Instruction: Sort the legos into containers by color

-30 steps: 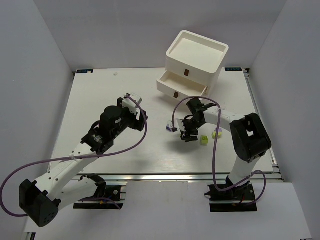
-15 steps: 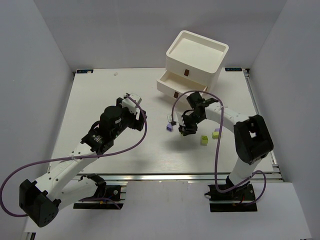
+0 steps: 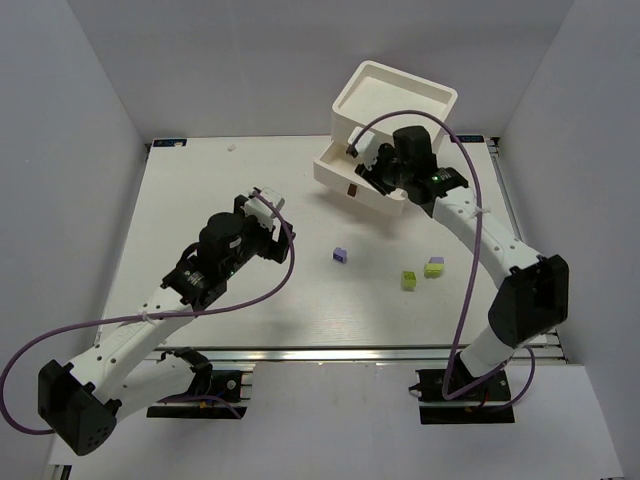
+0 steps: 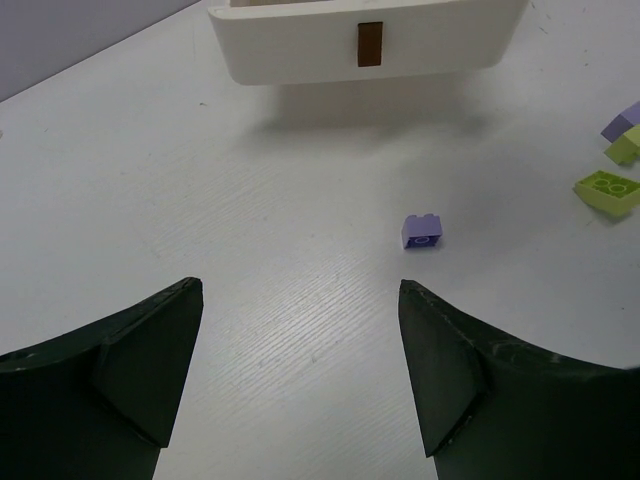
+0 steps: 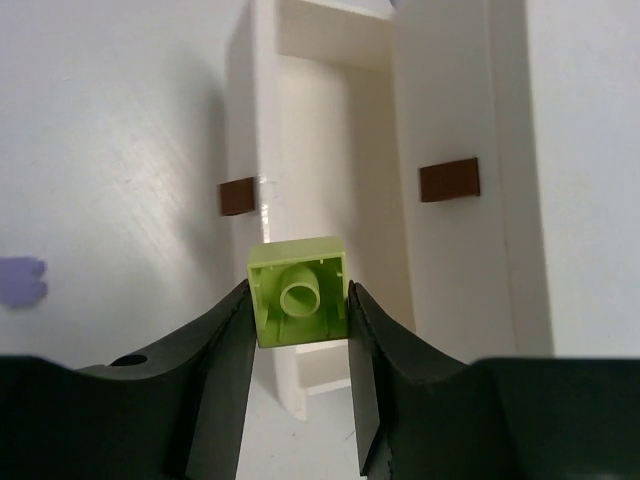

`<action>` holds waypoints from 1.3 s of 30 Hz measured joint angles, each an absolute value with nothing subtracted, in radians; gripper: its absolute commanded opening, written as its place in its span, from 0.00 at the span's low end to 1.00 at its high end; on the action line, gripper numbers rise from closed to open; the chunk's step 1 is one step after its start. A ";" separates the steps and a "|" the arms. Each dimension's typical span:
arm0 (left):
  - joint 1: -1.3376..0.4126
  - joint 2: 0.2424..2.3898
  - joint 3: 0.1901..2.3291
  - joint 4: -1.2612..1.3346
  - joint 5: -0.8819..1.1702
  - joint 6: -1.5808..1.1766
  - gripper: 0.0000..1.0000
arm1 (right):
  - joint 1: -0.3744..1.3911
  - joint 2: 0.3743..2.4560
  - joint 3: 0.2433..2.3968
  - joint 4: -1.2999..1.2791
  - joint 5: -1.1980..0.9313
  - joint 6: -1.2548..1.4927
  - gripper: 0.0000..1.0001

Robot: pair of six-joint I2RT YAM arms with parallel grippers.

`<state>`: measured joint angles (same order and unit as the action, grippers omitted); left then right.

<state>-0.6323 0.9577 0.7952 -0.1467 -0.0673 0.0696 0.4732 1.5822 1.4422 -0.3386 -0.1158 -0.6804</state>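
One lime lego [image 5: 298, 290]: grips it in right gripper [image 5: 299, 318] over the open drawer [image 5: 335, 150]; holds left gripper [image 4: 300, 290] wide above table [image 4: 150, 180].

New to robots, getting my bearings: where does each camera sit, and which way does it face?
Top external: above and behind, looking down on the table; left arm and right arm show.
Left wrist: high, facing the open drawer; open left gripper shows.
Right wrist: looks down into that drawer; right gripper pinches a lime brick.
Shared: top and left wrist see the purple brick.
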 measured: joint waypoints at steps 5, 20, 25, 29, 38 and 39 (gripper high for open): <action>-0.632 0.933 0.771 -0.126 0.003 0.086 0.90 | 0.459 1.730 1.538 -0.303 0.012 -0.616 0.36; -0.632 0.934 0.723 -0.012 0.249 0.068 0.66 | 0.404 1.760 1.584 -0.348 0.000 -0.534 0.48; -0.649 1.047 0.707 0.105 0.377 -0.034 0.21 | 0.327 1.499 1.386 -0.356 -0.261 -0.486 0.00; -0.697 1.271 0.763 0.163 0.460 -0.135 0.50 | 0.227 1.243 1.182 -0.364 -0.502 -0.435 0.30; -0.899 1.707 1.080 0.097 0.292 -0.287 0.80 | -0.049 1.265 0.948 -0.322 -0.775 -0.210 0.82; -0.913 1.738 1.116 0.089 0.260 -0.306 0.80 | -0.072 1.266 0.939 -0.315 -0.773 -0.188 0.82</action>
<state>-0.9134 1.7378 1.1156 0.0887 0.2596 -0.3061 -0.0723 1.2655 0.9386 -0.3149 -0.7734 -0.1879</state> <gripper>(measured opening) 0.795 0.815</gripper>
